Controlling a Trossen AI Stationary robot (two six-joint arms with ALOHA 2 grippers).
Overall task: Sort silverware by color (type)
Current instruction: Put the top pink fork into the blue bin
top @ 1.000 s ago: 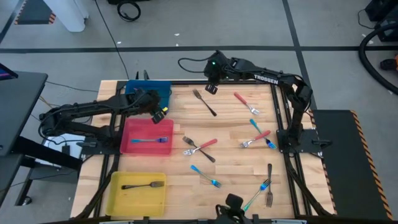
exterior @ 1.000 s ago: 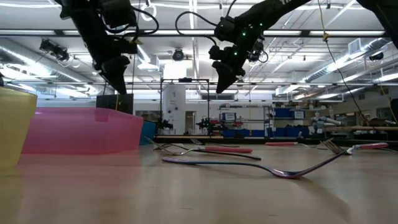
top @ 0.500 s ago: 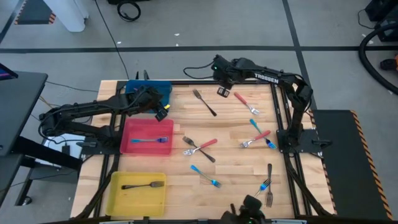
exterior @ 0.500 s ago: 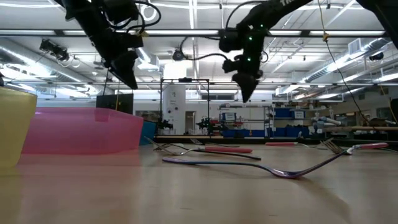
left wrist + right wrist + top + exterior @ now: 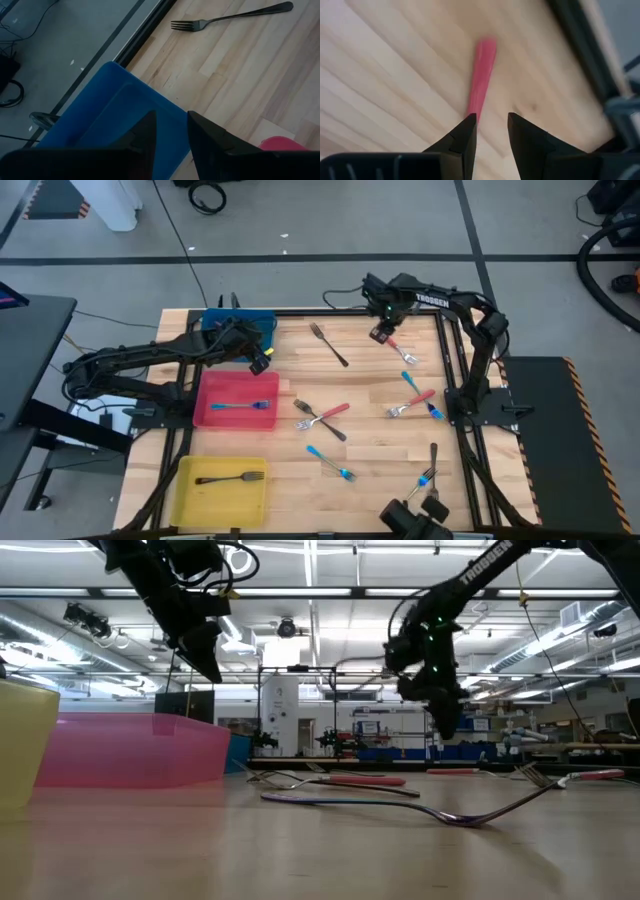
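Red-handled fork [image 5: 481, 75] lies just beyond right gripper's [image 5: 490, 131] parted fingertips.

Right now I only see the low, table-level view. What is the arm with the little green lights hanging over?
Observer: That is the right gripper, open above a red-handled fork near the table's far edge.
Operator: And what's inside the pink tray?
Observer: The pink tray holds one blue-handled fork.
Operator: And the yellow one?
Observer: The yellow tray holds one dark fork.
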